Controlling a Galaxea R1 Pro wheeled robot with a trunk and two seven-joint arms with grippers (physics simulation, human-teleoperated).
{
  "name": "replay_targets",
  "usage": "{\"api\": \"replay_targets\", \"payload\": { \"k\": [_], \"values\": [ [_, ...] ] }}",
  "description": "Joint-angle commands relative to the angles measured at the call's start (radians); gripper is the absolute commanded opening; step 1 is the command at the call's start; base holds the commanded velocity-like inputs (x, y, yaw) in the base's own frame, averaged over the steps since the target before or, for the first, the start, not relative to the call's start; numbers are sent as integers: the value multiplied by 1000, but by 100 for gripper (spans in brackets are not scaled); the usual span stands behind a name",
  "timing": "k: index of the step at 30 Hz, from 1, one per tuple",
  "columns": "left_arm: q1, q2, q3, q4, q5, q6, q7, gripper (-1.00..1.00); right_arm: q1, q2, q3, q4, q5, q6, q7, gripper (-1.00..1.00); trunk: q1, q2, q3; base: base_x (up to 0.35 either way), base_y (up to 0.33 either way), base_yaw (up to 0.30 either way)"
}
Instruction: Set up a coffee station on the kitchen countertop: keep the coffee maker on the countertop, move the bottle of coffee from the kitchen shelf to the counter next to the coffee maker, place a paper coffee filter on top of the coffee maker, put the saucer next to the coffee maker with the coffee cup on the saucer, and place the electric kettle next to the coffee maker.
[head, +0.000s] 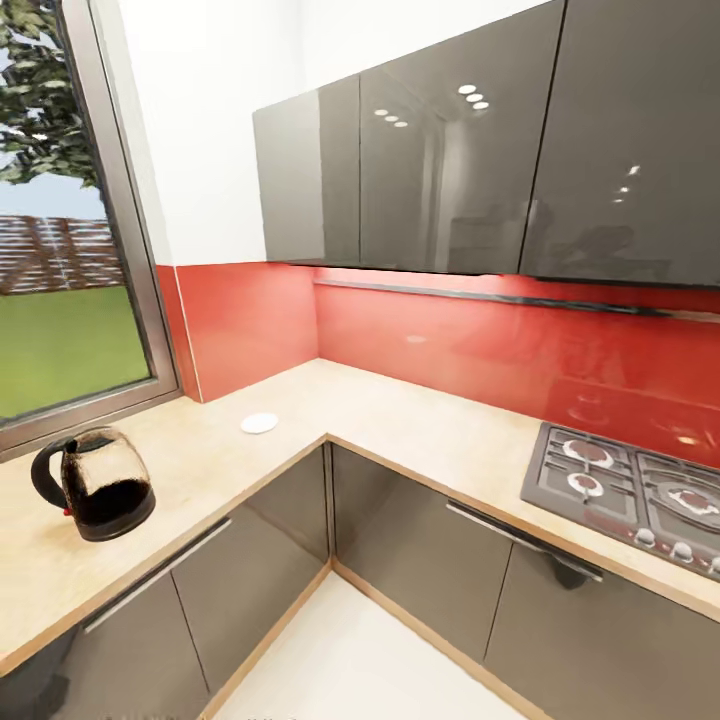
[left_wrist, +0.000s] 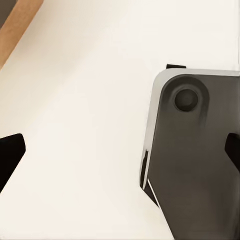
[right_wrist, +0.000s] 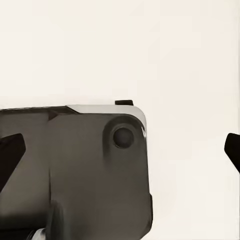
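Electric kettle (head: 95, 483) at 9 o'clock on the L-shaped countertop (head: 400, 420), upright, nothing around it. Saucer (head: 259, 423) well apart toward the corner, bare. Gas hob (head: 640, 490) at 3 o'clock. Red backsplash, grey wall cabinets (head: 480, 150), window (head: 60, 220) left. Left gripper (left_wrist: 120, 152) and right gripper (right_wrist: 120, 150): fingers spread wide, empty, over pale floor and robot base (left_wrist: 195, 165).

Head camera faces the countertop (head: 420, 420) corner; both wrist cameras look down, seemingly at pale floor (left_wrist: 90, 125).

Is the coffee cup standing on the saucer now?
No, the saucer lies bare on the countertop, with no cup on it.
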Motion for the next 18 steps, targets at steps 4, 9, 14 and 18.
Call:
{"api": "replay_targets", "payload": {
  "k": [4,9,14,18],
  "values": [
    [0,0,8,1,-1,-5,0,100,1,0,6,-1,-8,-2,-4,100,0,0,0,0,-274,278],
    [0,0,11,1,-1,-6,0,100,1,0,6,-1,-8,-2,-4,100,0,0,0,0,-274,278],
    [-1,1,13,1,0,-6,0,100,1,0,6,-1,-8,-2,-4,100,0,0,0,0,-274,278],
    [-1,0,13,1,0,-7,0,100,1,0,6,-1,-8,-2,-4,100,0,0,0,0,-274,278]
  ]
}}
